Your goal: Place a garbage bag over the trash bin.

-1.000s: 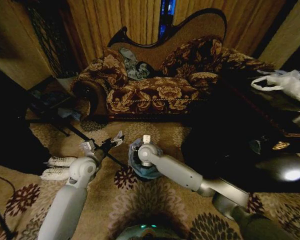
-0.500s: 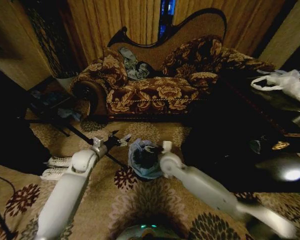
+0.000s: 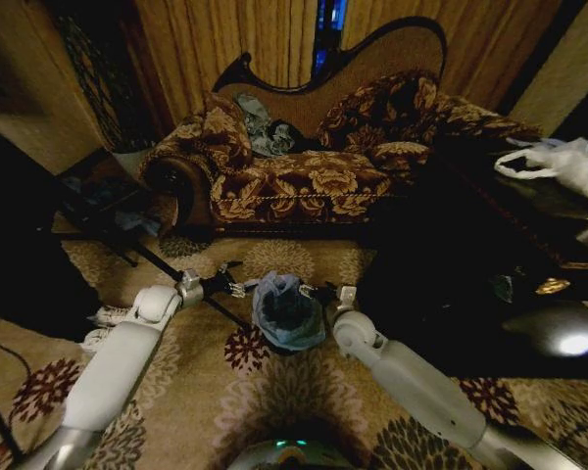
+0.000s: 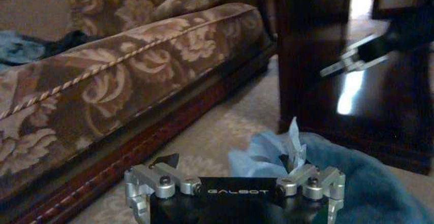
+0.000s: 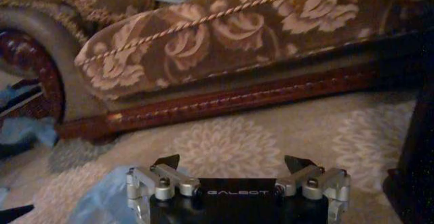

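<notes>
The pale blue garbage bag [image 3: 287, 311] sits bunched on the patterned carpet in front of the sofa, draped over the trash bin, whose black body is hidden beneath the film. My left gripper [image 3: 231, 288] hangs just left of the bag and is open. In the left wrist view, the left gripper [image 4: 229, 160] has the bag [image 4: 352, 178] beside one fingertip, and a flap of film stands up against it. My right gripper [image 3: 322, 292] is just right of the bag, open and empty. In the right wrist view, the right gripper [image 5: 232, 162] has the bag [image 5: 101, 201] at one side.
A floral sofa [image 3: 304, 181] with a grey-blue garment [image 3: 260, 122] stands behind the bag. A dark glossy table [image 3: 490, 264] on the right carries a white plastic bag [image 3: 568, 162]. White shoes [image 3: 103, 318] and black tripod legs [image 3: 162, 262] lie to the left.
My right arm has swung off the top of the bag to its right side. My left arm has reached forward, closer to the bag's left edge.
</notes>
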`<state>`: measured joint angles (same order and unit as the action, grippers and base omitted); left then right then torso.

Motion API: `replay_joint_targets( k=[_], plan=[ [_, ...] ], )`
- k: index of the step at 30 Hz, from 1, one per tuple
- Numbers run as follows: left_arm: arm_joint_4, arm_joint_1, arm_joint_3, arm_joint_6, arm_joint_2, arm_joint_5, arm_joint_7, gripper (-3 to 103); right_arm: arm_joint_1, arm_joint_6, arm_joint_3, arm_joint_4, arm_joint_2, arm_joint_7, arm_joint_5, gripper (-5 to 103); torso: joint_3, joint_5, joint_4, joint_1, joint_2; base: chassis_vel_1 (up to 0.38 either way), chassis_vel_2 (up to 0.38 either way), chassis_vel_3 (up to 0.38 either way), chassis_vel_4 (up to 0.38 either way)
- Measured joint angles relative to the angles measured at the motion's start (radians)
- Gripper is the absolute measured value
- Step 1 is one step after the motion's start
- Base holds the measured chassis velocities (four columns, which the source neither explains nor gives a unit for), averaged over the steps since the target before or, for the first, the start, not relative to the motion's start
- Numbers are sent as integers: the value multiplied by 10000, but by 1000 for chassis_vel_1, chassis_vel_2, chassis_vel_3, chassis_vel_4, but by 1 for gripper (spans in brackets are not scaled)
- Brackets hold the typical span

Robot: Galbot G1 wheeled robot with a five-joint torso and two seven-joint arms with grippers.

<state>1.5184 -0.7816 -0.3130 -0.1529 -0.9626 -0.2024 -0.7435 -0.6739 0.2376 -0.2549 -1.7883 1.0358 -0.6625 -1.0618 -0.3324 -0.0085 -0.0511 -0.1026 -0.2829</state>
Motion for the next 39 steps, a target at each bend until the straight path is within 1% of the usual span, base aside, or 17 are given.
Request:
replay_joint_targets(
  k=[3, 4, 6, 7, 12, 15, 18, 19, 28, 30, 32, 34, 35, 36, 37, 38, 39],
  plan=[
    [-640, 320, 347, 158, -287, -562, 281, 100, -78, -107, 247, -6, -70, 116, 257, 100, 0, -1, 5, 1, 0, 0, 0, 0, 0],
    [-640, 320, 347, 158, -287, -562, 281, 100, -78, -107, 247, -6, -70, 116, 257, 100, 0, -1, 5, 1, 0, 0, 0, 0, 0],
    [-1203, 547, 486, 587, -510, -694, 242, 100, -177, -208, 446, -84, -210, 433, 609, 100, 0, -2, 3, 0, 1, 0, 0, 0, 0],
    [-1203, 547, 486, 587, -510, -694, 242, 100, -177, -208, 446, -84, -210, 433, 609, 100, 0, -2, 3, 0, 1, 0, 0, 0, 0],
    [-1513, 827, 979, 596, -612, -682, -253, 100, -254, -355, 510, -203, -308, 499, 796, 100, 0, 2, 2, 1, 0, 0, 0, 0, 0],
    [-2049, 1211, 1503, 929, -768, -480, -660, 100, -285, -430, 465, -205, -250, 483, 862, 100, 0, -1, 4, 1, 1, 0, 0, 0, 0],
    [-2196, 1360, 1775, 909, -789, -450, -800, 100, -304, -474, 461, -161, -231, 474, 904, 100, -1, -1, 2, 0, 1, 0, 0, 0, 0],
    [-2220, 1413, 1872, 737, -780, -379, -904, 100, -324, -489, 461, -148, -231, 459, 905, 100, 0, 0, 2, 0, 1, 0, 0, 0, 0],
    [-2632, 1726, 1974, 409, -764, 154, -1130, 100, -423, -580, 509, -108, -235, 422, 855, 100, 0, 0, 4, 1, 1, 0, 0, 0, 0],
    [-2661, 1775, 1972, 299, -761, 272, -1053, 100, -444, -608, 529, -24, -233, 413, 859, 100, 0, 0, 4, 1, 1, 0, 0, 0, 0],
    [-2693, 1824, 1987, 139, -794, 321, -639, 100, -487, -647, 559, 86, -232, 415, 876, 100, 0, 0, 3, 1, 1, 0, 0, 0, 0],
    [-2736, 1850, 2004, 108, -834, 321, -425, 101, -511, -656, 576, 127, -231, 417, 879, 100, 0, 0, 3, 1, 1, 0, 0, 0, 0],
    [-2769, 1868, 2019, 95, -880, 295, -211, 97, -522, -658, 577, 151, -229, 417, 879, 100, 0, 0, 3, 1, 1, 0, 0, 0, 0],
    [-2769, 1868, 2019, 95, -880, 295, -211, 97, -522, -658, 577, 151, -229, 417, 879, 100, 0, 0, 3, 1, 1, 0, 0, 0, 0],
    [-2777, 1869, 2030, 89, -897, 257, -88, 92, -525, -665, 577, 182, -227, 417, 880, 100, 0, 0, 3, 1, 1, 0, 0, 0, 0],
    [-2785, 1869, 2040, 80, -915, 220, 50, 92, -525, -672, 573, 216, -227, 415, 882, 100, 0, -1, 3, 1, 1, 0, 0, 0, 0],
    [-2809, 1869, 2042, 70, -951, 174, 224, 86, -526, -685, 553, 259, -218, 415, 885, 100, 0, 0, 3, 1, 1, 0, 0, 0, 0]
  ],
)
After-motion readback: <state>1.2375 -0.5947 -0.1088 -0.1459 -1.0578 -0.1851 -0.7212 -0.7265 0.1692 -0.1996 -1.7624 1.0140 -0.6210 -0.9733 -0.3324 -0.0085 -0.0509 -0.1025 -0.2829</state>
